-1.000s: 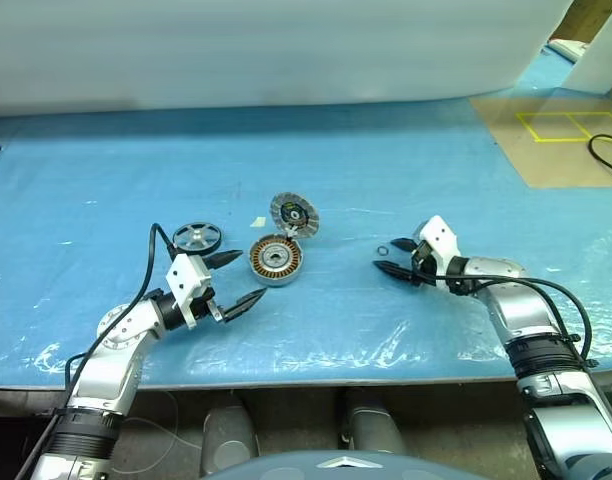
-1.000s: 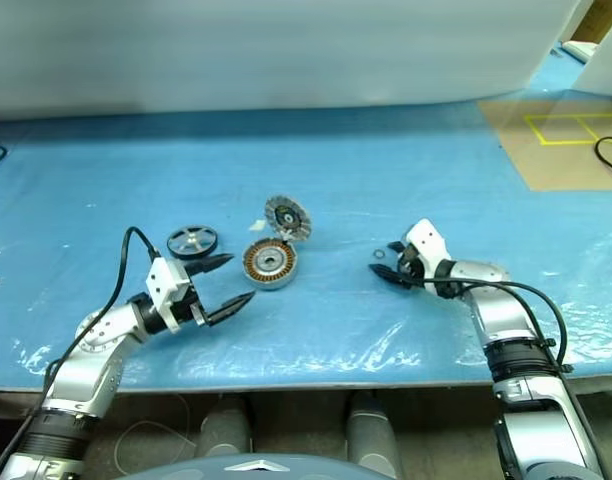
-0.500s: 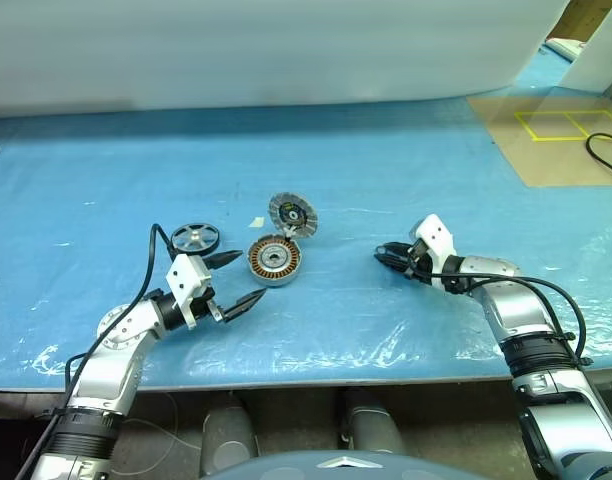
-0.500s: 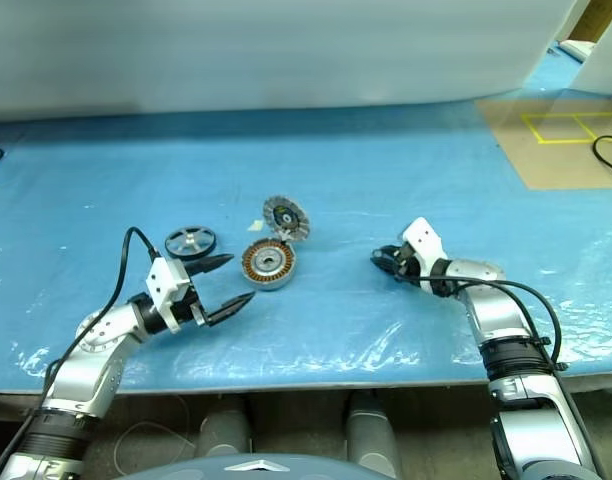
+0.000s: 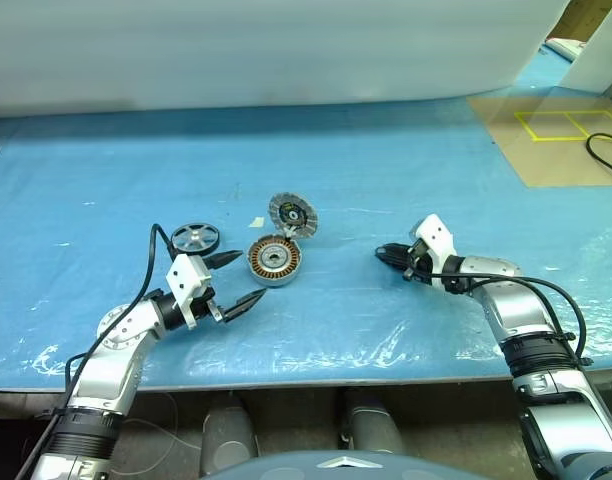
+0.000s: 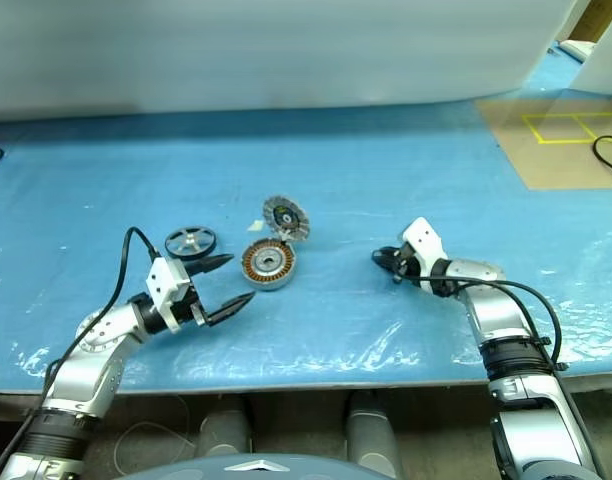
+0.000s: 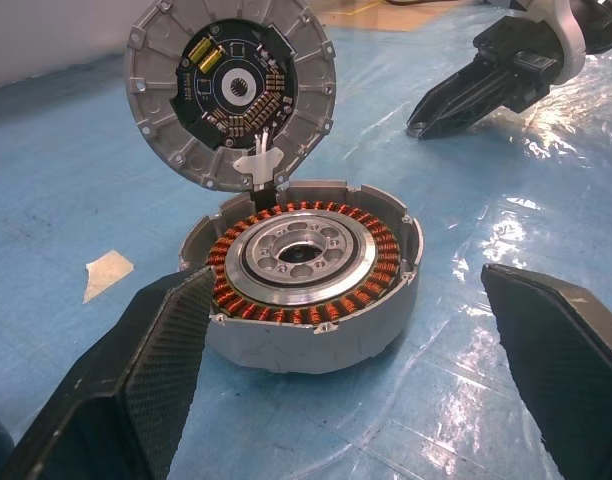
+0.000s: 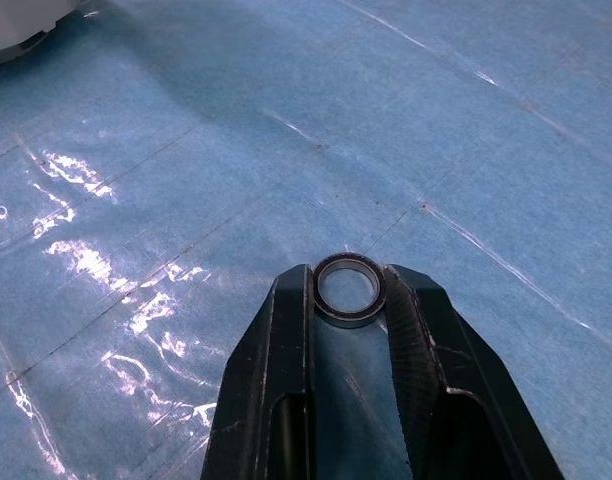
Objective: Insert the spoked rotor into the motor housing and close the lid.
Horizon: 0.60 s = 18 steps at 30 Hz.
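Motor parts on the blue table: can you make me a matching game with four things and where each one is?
Things:
1. spoked rotor
2. lid
3. small metal ring
4. motor housing

Places:
A. pinched in the right gripper
B. standing up behind the housing
C. flat on the blue sheet, by the open left gripper
D. showing copper windings

Pairs: 1-C, 2-B, 3-A, 4-D
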Each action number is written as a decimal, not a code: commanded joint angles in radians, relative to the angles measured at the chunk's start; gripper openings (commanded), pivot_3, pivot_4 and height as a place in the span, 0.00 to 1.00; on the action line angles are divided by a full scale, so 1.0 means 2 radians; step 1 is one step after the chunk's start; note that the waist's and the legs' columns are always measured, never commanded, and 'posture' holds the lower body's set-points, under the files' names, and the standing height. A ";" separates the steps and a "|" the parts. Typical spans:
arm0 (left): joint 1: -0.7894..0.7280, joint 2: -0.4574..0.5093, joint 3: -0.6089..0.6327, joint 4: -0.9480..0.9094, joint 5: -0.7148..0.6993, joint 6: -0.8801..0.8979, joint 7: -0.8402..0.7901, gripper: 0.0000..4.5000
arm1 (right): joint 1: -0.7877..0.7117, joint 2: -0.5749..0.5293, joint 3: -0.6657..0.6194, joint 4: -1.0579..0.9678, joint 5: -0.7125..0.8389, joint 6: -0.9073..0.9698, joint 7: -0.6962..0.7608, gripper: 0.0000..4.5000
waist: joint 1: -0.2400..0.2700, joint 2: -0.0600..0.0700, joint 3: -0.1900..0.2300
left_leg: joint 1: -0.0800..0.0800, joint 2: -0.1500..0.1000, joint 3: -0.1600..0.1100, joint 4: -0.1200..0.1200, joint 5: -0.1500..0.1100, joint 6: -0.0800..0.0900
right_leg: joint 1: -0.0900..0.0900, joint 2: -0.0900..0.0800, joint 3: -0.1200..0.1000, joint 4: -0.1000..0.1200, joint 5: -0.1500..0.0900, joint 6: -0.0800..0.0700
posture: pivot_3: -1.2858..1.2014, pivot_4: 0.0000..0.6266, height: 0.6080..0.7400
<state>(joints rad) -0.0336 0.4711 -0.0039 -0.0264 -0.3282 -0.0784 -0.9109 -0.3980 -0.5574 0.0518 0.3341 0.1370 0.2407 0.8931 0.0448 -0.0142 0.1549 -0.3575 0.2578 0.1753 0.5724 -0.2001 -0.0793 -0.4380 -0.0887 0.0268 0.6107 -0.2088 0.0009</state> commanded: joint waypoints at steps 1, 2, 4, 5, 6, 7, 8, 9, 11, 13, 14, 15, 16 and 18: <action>-0.003 0.003 0.005 -0.007 0.000 -0.006 0.001 1.00 | 0.002 0.005 0.008 -0.015 0.000 0.013 0.001 0.14 | 0.000 0.000 0.000 | 0.000 0.000 0.000 0.000 0.000 0.000 | 0.000 0.000 0.000 0.000 0.000 0.000 | 0.52 0.24 1.00; -0.003 0.004 0.006 -0.008 -0.001 -0.005 0.001 1.00 | -0.001 0.008 0.007 -0.023 0.005 0.018 0.001 0.14 | 0.000 0.000 0.000 | 0.000 0.000 0.000 0.000 0.000 0.000 | 0.000 0.000 0.000 0.000 0.000 0.000 | 0.52 0.24 1.00; -0.002 0.005 0.009 -0.011 -0.003 -0.005 0.001 1.00 | -0.009 0.014 0.004 -0.041 0.016 0.032 0.003 0.14 | -0.001 0.000 0.000 | 0.000 0.000 0.000 0.000 0.000 0.000 | 0.000 0.000 0.000 0.000 0.000 0.000 | 0.52 0.24 1.00; -0.001 0.005 0.009 -0.012 -0.003 -0.005 0.001 1.00 | -0.015 0.018 0.005 -0.052 0.019 0.039 0.005 0.14 | -0.001 0.000 0.000 | 0.000 0.000 0.000 0.000 0.000 0.000 | 0.000 0.000 0.000 0.000 0.000 0.000 | 0.52 0.24 1.00; -0.001 0.005 0.010 -0.012 -0.003 -0.005 0.002 1.00 | -0.020 0.022 0.006 -0.062 0.023 0.045 0.007 0.14 | -0.001 0.000 0.000 | 0.000 0.000 0.000 0.000 0.000 0.000 | 0.000 0.000 0.000 0.000 0.000 0.000 | 0.52 0.24 1.00; 0.000 0.006 0.011 -0.014 -0.004 -0.005 0.003 1.00 | -0.027 0.026 0.007 -0.074 0.028 0.053 0.009 0.14 | -0.001 0.000 0.000 | 0.000 0.000 0.000 0.000 0.000 0.000 | -0.001 0.000 0.000 0.000 0.000 0.000 | 0.52 0.24 1.00; 0.001 0.006 0.012 -0.015 -0.004 -0.005 0.004 1.00 | -0.033 0.030 0.007 -0.083 0.032 0.060 0.011 0.14 | -0.001 0.000 0.000 | -0.001 0.000 0.000 0.000 0.000 0.000 | -0.001 0.000 0.000 0.000 0.000 0.000 | 0.52 0.24 1.00; 0.002 0.006 0.013 -0.016 -0.004 -0.004 0.004 1.00 | -0.037 0.032 0.007 -0.089 0.035 0.065 0.012 0.14 | -0.001 0.000 0.000 | -0.001 0.000 0.000 0.000 0.000 -0.001 | -0.001 0.000 0.000 0.000 0.000 0.000 | 0.52 0.24 1.00; 0.005 0.007 0.016 -0.019 -0.006 -0.005 0.006 1.00 | -0.048 0.035 0.010 -0.106 0.045 0.081 0.020 0.14 | 0.000 0.000 0.000 | -0.001 0.000 0.000 0.000 0.001 -0.001 | -0.001 0.000 0.000 0.000 0.000 0.000 | 0.52 0.24 1.00; 0.010 0.009 0.020 -0.021 -0.006 -0.005 0.008 1.00 | -0.054 0.034 0.016 -0.124 0.055 0.100 0.033 0.14 | 0.000 0.000 0.000 | -0.001 0.000 0.000 0.000 0.001 -0.001 | -0.001 0.000 0.000 0.000 0.000 0.000 | 0.52 0.24 1.00; 0.011 0.009 0.021 -0.022 -0.007 -0.005 0.009 1.00 | -0.055 0.033 0.018 -0.130 0.058 0.107 0.037 0.14 | 0.001 0.000 0.000 | -0.001 0.000 0.000 -0.001 0.001 -0.001 | -0.001 0.000 0.000 0.000 0.000 0.000 | 0.52 0.24 1.00; 0.013 0.010 0.022 -0.022 -0.007 -0.005 0.009 1.00 | -0.055 0.030 0.021 -0.139 0.063 0.115 0.045 0.14 | 0.002 0.000 0.000 | -0.001 0.000 0.000 -0.001 0.001 -0.001 | -0.001 0.000 0.000 0.000 0.000 0.000 | 0.52 0.24 1.00; 0.014 0.010 0.023 -0.023 -0.007 -0.005 0.010 1.00 | -0.053 0.027 0.025 -0.152 0.070 0.126 0.056 0.14 | 0.002 0.000 0.000 | -0.001 0.000 0.000 -0.001 0.001 -0.001 | -0.001 0.000 0.000 -0.001 0.000 0.000 | 0.52 0.24 1.00; 0.016 0.011 0.024 -0.024 -0.007 -0.005 0.012 1.00 | -0.050 0.023 0.033 -0.170 0.079 0.141 0.071 0.14 | 0.002 0.000 0.000 | -0.001 0.000 0.000 -0.001 0.001 -0.001 | -0.001 0.000 0.000 -0.001 0.000 0.000 | 0.52 0.24 1.00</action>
<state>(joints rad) -0.0026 0.4864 0.0214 -0.0333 -0.3301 -0.0783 -0.8917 -0.4944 -0.4964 0.1139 0.0591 0.2568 0.4994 1.0039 0.0491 -0.0137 0.1552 -0.3604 0.2579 0.1752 0.5707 -0.1986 -0.0817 -0.4402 -0.0885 0.0260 0.6091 -0.2087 0.0011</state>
